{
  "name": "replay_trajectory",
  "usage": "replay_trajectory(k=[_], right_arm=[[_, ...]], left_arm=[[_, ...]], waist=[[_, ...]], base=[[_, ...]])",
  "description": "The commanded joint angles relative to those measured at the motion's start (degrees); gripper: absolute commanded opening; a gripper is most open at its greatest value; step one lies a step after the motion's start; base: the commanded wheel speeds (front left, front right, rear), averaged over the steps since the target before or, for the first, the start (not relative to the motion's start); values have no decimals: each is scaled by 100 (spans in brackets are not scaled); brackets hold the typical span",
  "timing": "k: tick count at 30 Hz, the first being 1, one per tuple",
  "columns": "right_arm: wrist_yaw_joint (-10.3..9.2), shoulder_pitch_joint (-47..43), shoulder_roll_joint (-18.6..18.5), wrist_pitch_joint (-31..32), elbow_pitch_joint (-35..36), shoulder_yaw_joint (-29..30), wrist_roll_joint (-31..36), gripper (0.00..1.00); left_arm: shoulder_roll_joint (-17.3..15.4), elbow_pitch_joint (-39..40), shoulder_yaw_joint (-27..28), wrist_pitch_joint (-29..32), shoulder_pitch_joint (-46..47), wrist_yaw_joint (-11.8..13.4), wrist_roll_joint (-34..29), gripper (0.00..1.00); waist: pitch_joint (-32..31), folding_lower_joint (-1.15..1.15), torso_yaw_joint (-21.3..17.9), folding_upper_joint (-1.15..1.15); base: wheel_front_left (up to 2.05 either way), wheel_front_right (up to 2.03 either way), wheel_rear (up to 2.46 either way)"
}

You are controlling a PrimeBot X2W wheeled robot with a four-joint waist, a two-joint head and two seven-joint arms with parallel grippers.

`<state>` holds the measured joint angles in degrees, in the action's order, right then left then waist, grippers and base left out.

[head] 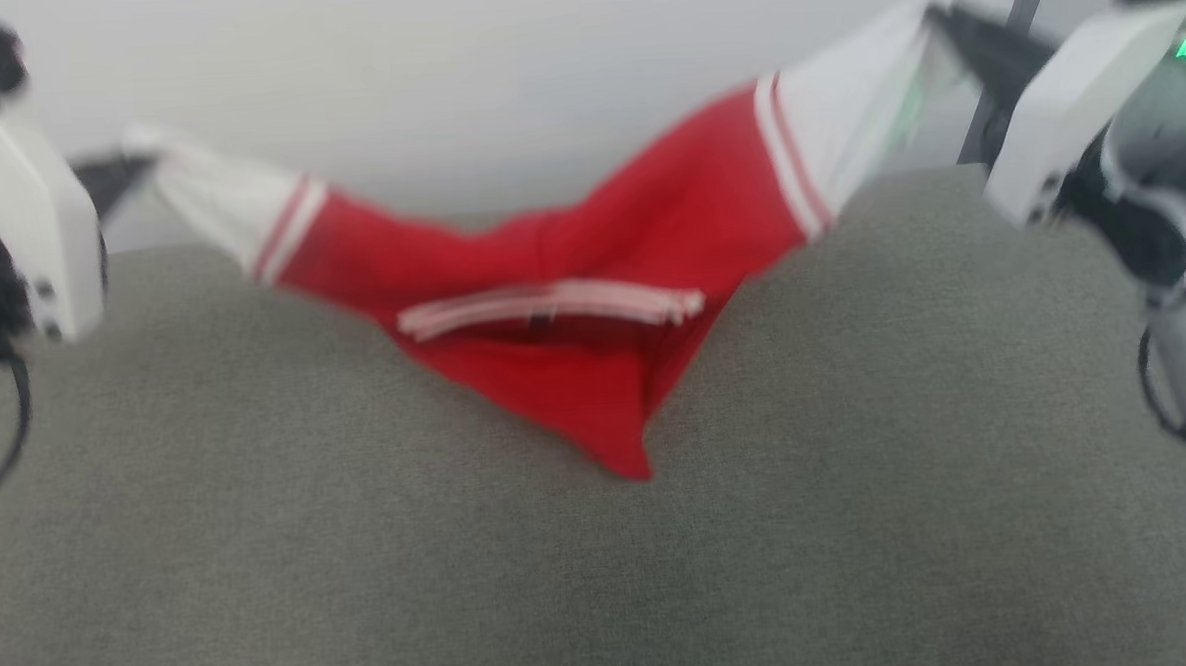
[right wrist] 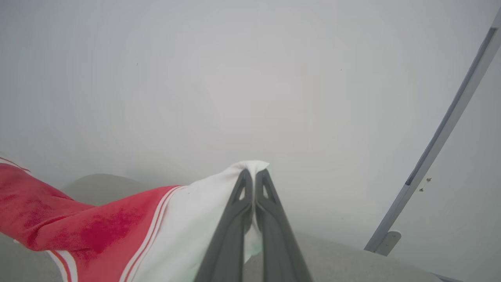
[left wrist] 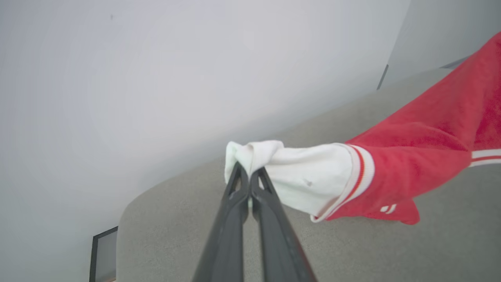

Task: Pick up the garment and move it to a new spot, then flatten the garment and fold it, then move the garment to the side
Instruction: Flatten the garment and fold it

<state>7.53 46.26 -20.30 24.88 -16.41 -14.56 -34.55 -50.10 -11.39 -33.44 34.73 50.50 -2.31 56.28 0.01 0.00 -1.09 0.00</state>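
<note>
The garment (head: 590, 273), a bright red T-shirt with white sleeves and striped trim, hangs stretched between both arms above the grey padded surface (head: 603, 573). Its red body sags in the middle, and the lowest corner hangs at or just above the surface. My left gripper (head: 135, 168) is shut on the end of the left white sleeve (left wrist: 297, 172), seen up close as my left gripper (left wrist: 248, 174) pinches the cuff. My right gripper (head: 945, 17) is shut on the right white sleeve (right wrist: 195, 219); the wrist view has my right gripper (right wrist: 254, 174) clamped on the cloth edge.
A pale wall (head: 501, 67) rises behind the padded surface. A grey metal post (right wrist: 442, 133) stands at the far right. A dark-framed panel (left wrist: 103, 252) shows low beside the surface's edge in the left wrist view.
</note>
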Motion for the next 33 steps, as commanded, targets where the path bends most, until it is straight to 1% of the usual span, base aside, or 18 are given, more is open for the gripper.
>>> replay_trajectory(k=[1, 3, 5, 8, 9, 10, 17, 21, 23, 27, 29, 33], right_arm=[[-8, 241, 28, -146, -99, 77, 131, 0], [-8, 349, 74, -233, -163, 129, 157, 0], [-5, 574, 146, -364, -298, 210, 265, 0], [-5, 859, 217, -530, -546, 295, 405, 0], [-5, 1039, 323, -633, -702, 345, 411, 0], [-4, 1111, 351, -664, -786, 360, 439, 0], [-4, 1539, 438, -952, -1317, 343, 601, 0], [-4, 1911, 426, -1348, -1632, 356, 821, 0], [-4, 2136, 403, -1605, -1796, 299, 1017, 0], [-5, 2667, 408, -2067, -2185, 244, 1275, 0], [-5, 2969, 369, -2389, -2390, 247, 1504, 0], [-5, 3576, 299, -3192, -2763, 220, 1981, 0]], left_arm=[[85, -96, 63, -90, 294, -52, -87, 0], [129, -157, 83, -130, 420, -54, -145, 0], [185, -298, 67, -213, 693, -123, -257, 0], [309, -557, 16, -309, 1052, -203, -445, 0], [400, -732, 2, -383, 1272, -251, -539, 0], [450, -823, -14, -412, 1370, -262, -572, 0], [760, -1311, -121, -675, 1837, -368, -726, 0], [939, -1571, -120, -999, 2169, -392, -913, 0], [1045, -1729, -94, -1233, 2403, -389, -971, 0], [1257, -2088, -70, -1740, 2972, -366, -1304, 0], [1394, -2280, -21, -2020, 3281, -331, -1375, 0], [1590, -2685, -21, -2586, 3952, -347, -1696, 0]], waist=[[-36, 0, 9, 0], [-45, 0, 14, 0], [-63, 0, 19, 0], [-84, 0, 21, 0], [-89, 0, 23, 0], [-90, 0, 25, 0], [43, 0, 62, 0], [441, 0, 78, 0], [709, 0, 84, 0], [1315, 0, 96, 0], [1624, 0, 102, 0], [2191, 0, 149, 0]], base=[[0, 0, 0], [0, 0, 0], [0, 0, 0], [0, 0, 0], [0, 0, 0], [0, 0, 0], [0, 0, 0], [0, 0, 0], [0, 0, 0], [0, 0, 0], [0, 0, 0], [0, 0, 0]])
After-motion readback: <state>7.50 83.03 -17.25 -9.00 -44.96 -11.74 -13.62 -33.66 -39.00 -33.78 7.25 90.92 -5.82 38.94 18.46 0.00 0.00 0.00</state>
